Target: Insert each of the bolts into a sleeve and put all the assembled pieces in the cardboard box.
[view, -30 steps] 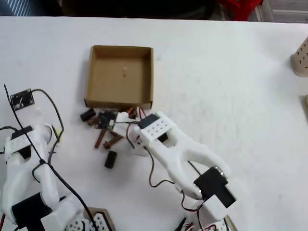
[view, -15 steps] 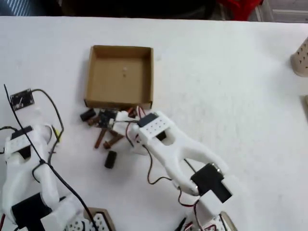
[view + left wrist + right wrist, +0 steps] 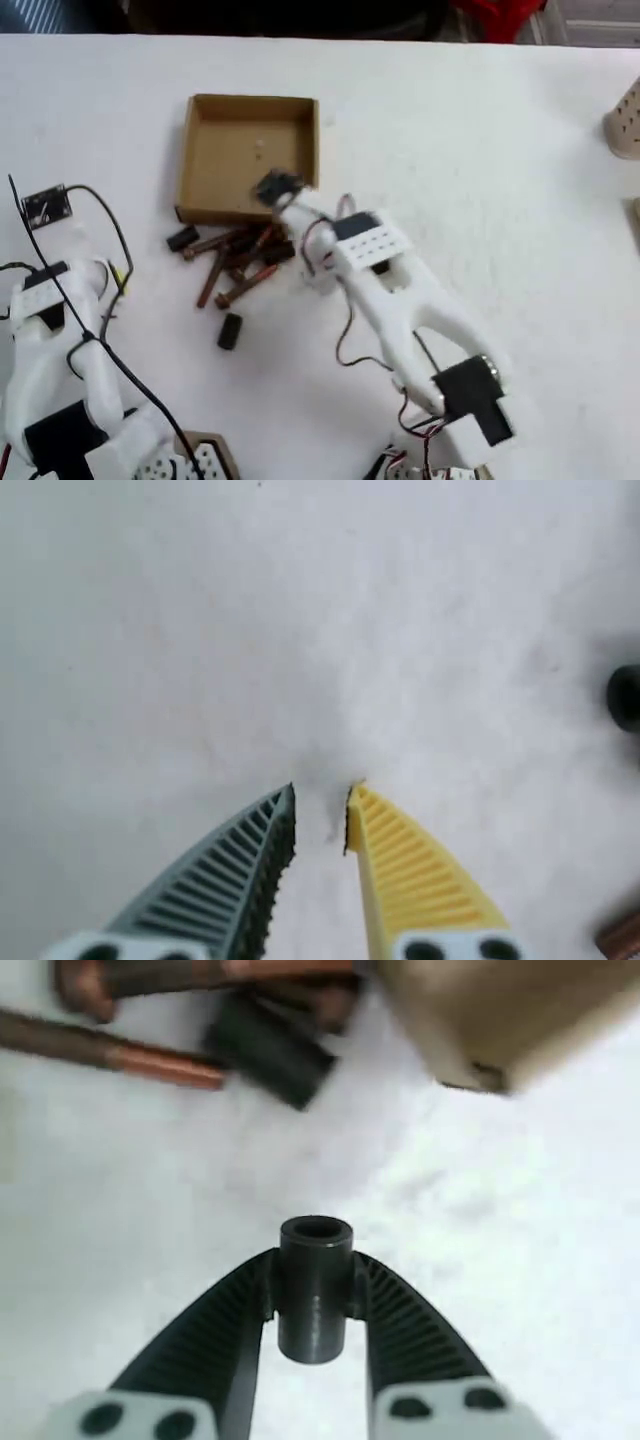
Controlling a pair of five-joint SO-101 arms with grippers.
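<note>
Clamped in the right pincer (image 3: pixel 315 1265): held sleeve (image 3: pixel 316 1305), black, upright, open bore toward the wrist camera, ribbed fingers (image 3: pixel 235 1335) tight on both flanks. Directly under it, bare white surface (image 3: pixel 540 1230). At upper right of that frame, a corner of the cardboard box (image 3: pixel 186 160), apart from the held sleeve. At upper left, a second sleeve (image 3: pixel 268 1050) on its side, touching copper-coloured bolts (image 3: pixel 235 265).

High view, centre: pincer tip and held sleeve overlapping the box's lower right corner, right at the near wall. Bolts in a loose heap just below that wall, left of the pincer, crossing each other. End sleeve (image 3: pixel 182 240) at the heap's left end. Loose sleeve (image 3: pixel 230 330) alone lower down, near the heap but apart from it. Right arm (image 3: pixel 400 300) running diagonally from lower right up to the centre, red and black wires at its wrist, just beside the heap's right edge.

Left pincer (image 3: pixel 320 805): grey and yellow fingers, tips a narrow gap apart, nothing between, over bare surface. Dark round object (image 3: pixel 625 695) cut by the right edge of that frame; copper-coloured end (image 3: pixel 620 935) in the lower right corner; both well off the tips. Left arm (image 3: pixel 50 350) at lower left of the high view. Small circuit board (image 3: pixel 45 205) with a black cable at the left edge. Beige perforated object (image 3: pixel 625 125) at the far right edge.
</note>
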